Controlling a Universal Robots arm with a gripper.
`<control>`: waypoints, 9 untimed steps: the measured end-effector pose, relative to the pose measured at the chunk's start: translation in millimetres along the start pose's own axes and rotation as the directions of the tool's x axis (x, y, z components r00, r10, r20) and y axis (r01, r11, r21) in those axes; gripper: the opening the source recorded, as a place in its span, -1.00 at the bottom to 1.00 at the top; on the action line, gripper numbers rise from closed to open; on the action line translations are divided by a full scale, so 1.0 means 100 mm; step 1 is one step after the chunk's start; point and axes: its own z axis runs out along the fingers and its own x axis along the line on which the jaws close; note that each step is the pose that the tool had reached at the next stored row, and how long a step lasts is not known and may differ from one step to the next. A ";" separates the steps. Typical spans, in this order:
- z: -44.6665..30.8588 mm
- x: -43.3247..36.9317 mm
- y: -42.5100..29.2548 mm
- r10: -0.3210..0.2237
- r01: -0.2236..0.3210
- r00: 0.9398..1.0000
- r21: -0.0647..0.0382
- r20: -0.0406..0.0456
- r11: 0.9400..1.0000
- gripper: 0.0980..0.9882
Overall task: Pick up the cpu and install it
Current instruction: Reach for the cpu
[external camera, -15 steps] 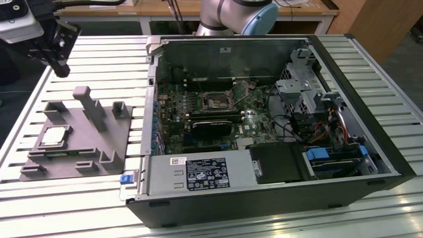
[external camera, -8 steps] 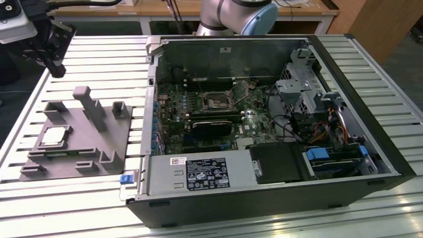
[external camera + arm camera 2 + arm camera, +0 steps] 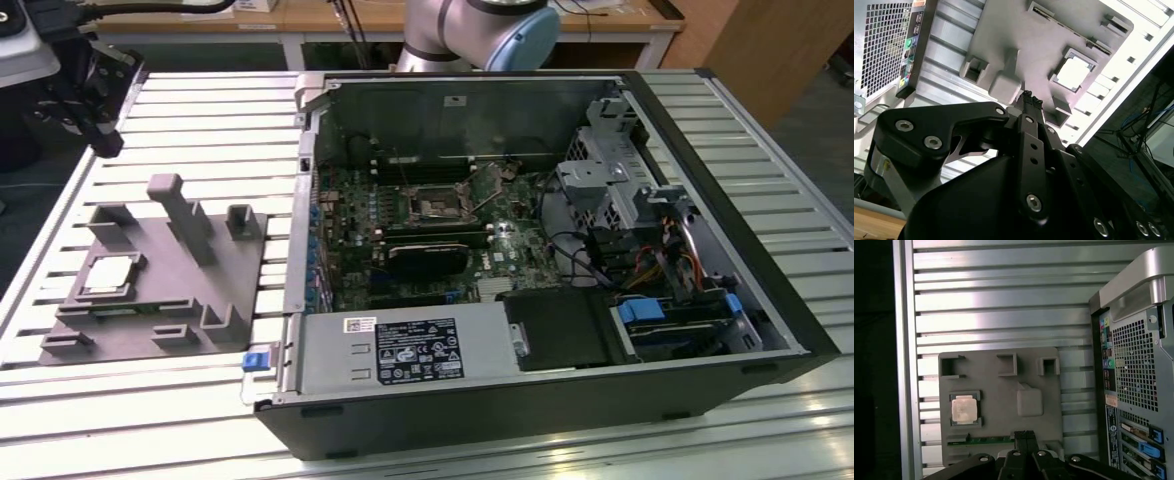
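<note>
The cpu [image 3: 110, 275] is a pale silvery square lying flat in a recess of the grey plastic tray [image 3: 254, 265] at the exterior view's left. Both wrist views look down on the cpu [image 3: 1074, 74] [image 3: 963, 408] in its tray [image 3: 1004, 40] [image 3: 999, 390]. My gripper [image 3: 1030, 97] [image 3: 1024, 434] is shut with its black fingertips together and nothing between them. It hangs well above the tray, off to one side of the cpu. In the exterior view the gripper [image 3: 107, 148] is the dark shape at the upper left. The dark square socket [image 3: 434, 203] sits on the motherboard inside the open case.
The open computer case [image 3: 747, 290] lies on its side on the slatted aluminium table [image 3: 200, 110], right of the tray. Upright blocks [image 3: 180, 215] rise from the tray near the cpu. The case's rear panel [image 3: 1134, 365] stands beside the tray.
</note>
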 end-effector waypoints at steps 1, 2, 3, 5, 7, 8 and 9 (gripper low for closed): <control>0.000 0.013 -0.001 0.000 0.000 1.000 0.000 0.000 1.000 -0.98; 0.001 0.024 -0.002 0.000 0.000 1.000 0.000 0.000 1.000 -0.98; 0.001 0.035 -0.003 0.000 0.000 1.000 0.000 0.000 1.000 -0.98; 0.002 0.055 -0.004 0.000 0.000 1.000 0.000 0.000 1.000 -0.98; 0.002 0.077 -0.006 0.000 0.000 1.000 0.000 0.000 1.000 -0.98; 0.002 0.088 -0.007 0.000 0.000 1.000 0.000 0.000 1.000 -0.98; 0.003 0.098 -0.007 0.000 0.000 1.000 0.000 0.000 1.000 -0.98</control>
